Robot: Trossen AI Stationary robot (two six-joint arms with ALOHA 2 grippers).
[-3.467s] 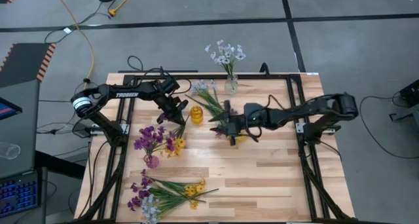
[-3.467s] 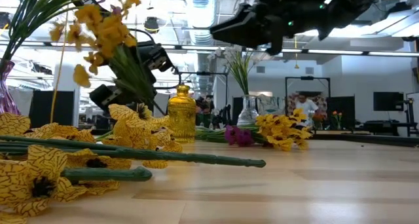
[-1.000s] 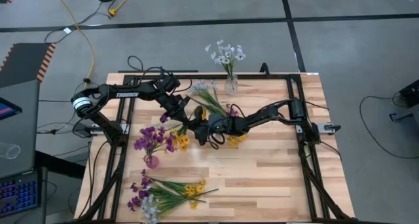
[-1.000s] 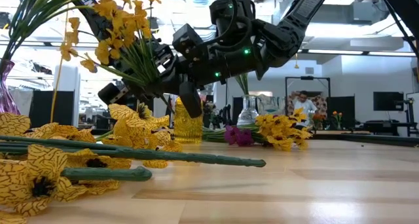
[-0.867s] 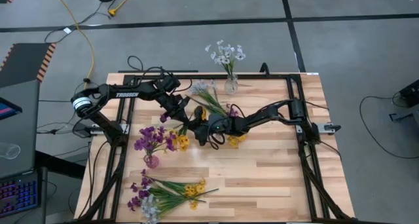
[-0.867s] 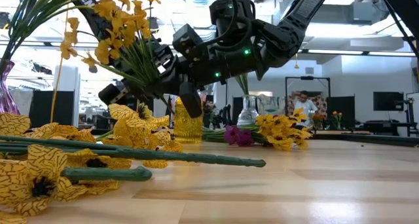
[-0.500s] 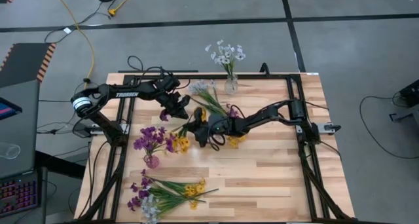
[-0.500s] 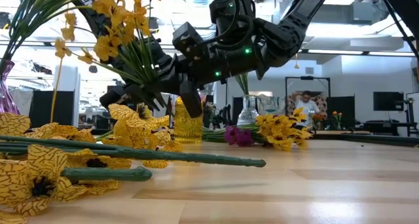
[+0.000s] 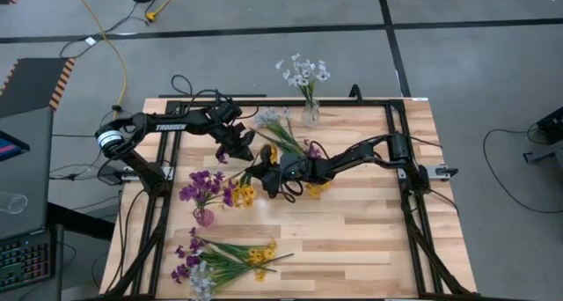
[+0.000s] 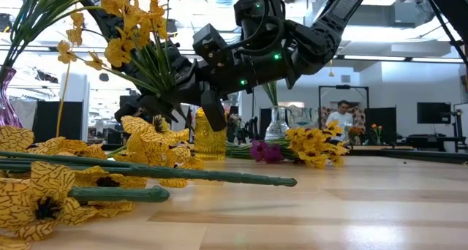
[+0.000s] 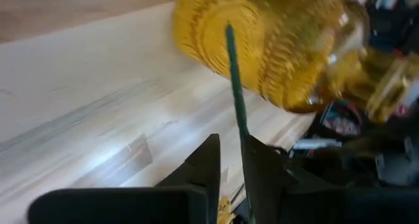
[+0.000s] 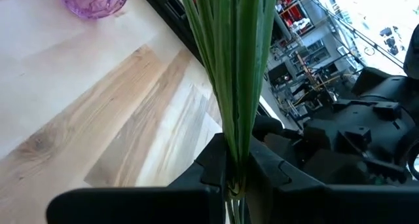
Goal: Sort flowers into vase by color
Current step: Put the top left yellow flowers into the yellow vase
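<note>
My right gripper (image 12: 236,168) (image 9: 269,174) is shut on a bunch of yellow flowers (image 10: 131,31) (image 9: 242,193), held in the air just beside the yellow vase (image 10: 208,133) (image 11: 275,47). My left gripper (image 11: 230,160) (image 9: 236,143) hovers on the vase's far-left side, its fingers a narrow gap apart. One thin green stem (image 11: 236,99) runs through that gap toward the vase. A purple vase (image 9: 204,216) holds purple flowers (image 9: 204,185). A clear vase (image 9: 310,116) at the far edge holds white flowers (image 9: 303,70). My right gripper pinches the bunch's green stems (image 12: 237,129) between its two fingers, low on the stems and several together. The fingers lie across the stems. The bunch is lifted clear and tilted, its blossoms up and toward the table's near-left. My left gripper: the thin stem lies along one finger (image 11: 256,165); whether they touch I cannot tell.
Loose flowers lie on the table: a mixed pile (image 9: 224,257) at the near left, long stems with yellow blossoms (image 10: 88,177) close to the low camera, and purple and yellow ones (image 10: 307,148) behind the right arm. A person (image 10: 341,118) stands in the room beyond.
My left gripper has drawn back a little toward the table's far-left, away from the bunch. The yellow bunch in my right gripper has tipped slightly, its blossoms a bit higher than before.
</note>
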